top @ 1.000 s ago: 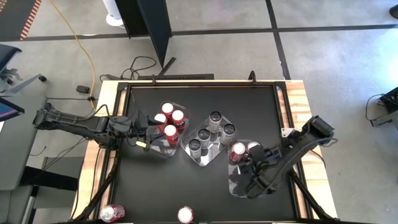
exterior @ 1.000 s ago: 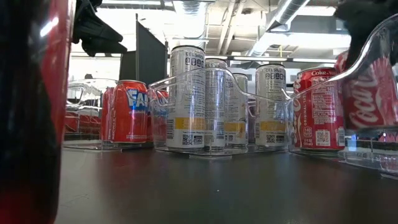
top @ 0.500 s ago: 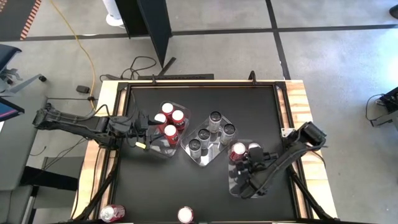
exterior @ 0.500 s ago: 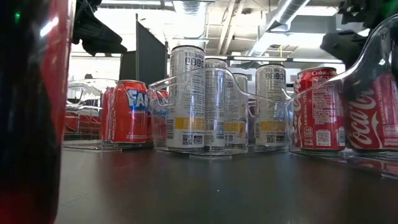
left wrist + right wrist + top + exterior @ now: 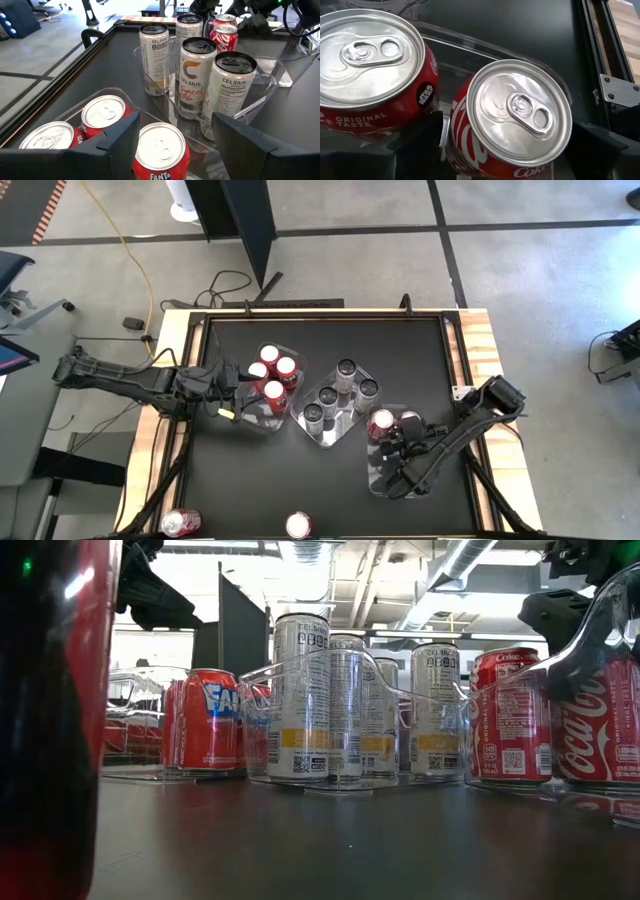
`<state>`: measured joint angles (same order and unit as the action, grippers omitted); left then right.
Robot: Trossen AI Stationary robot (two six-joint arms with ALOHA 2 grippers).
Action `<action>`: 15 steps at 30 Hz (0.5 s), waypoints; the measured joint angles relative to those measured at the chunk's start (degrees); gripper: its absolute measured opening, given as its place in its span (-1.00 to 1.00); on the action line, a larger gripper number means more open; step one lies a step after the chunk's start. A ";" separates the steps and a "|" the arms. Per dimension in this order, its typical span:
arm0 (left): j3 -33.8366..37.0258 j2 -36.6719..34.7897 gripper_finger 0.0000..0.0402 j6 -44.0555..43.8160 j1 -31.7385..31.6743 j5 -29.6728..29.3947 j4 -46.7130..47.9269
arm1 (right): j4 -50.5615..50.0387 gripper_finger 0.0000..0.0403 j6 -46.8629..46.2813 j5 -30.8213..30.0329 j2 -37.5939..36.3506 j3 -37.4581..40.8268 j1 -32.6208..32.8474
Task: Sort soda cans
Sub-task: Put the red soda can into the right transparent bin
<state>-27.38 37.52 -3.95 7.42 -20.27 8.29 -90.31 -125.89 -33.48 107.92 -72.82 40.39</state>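
1. Three clear plastic trays (image 5: pixel 352 432) sit on the dark surface (image 5: pixel 400 350): red cans (image 5: pixel 273 376) left, silver cans (image 5: pixel 338 393) centre, two Coca-Cola cans (image 5: pixel 382 423) right.
2. The right end effector (image 5: pixel 505 150) straddles one Coca-Cola can, fingers apart; the left end effector (image 5: pixel 175 142) straddles a Fanta can (image 5: pixel 160 152), grip unclear.

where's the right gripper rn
In the high view the right gripper is over the clear tray at the table's right, open astride a Coca-Cola can, beside a second one.
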 joint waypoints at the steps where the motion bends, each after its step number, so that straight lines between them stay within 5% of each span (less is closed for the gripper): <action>1: 0.00 0.00 0.19 0.00 0.00 0.00 0.00 | 0.04 0.94 0.06 -0.13 0.00 0.00 0.11; 15: 0.00 0.00 0.19 -0.39 -0.02 0.00 0.02 | 0.31 0.94 3.75 -2.31 -3.42 -0.02 1.26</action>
<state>-27.38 37.52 -4.34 7.40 -20.27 8.32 -90.00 -122.14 -35.80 104.50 -72.84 41.65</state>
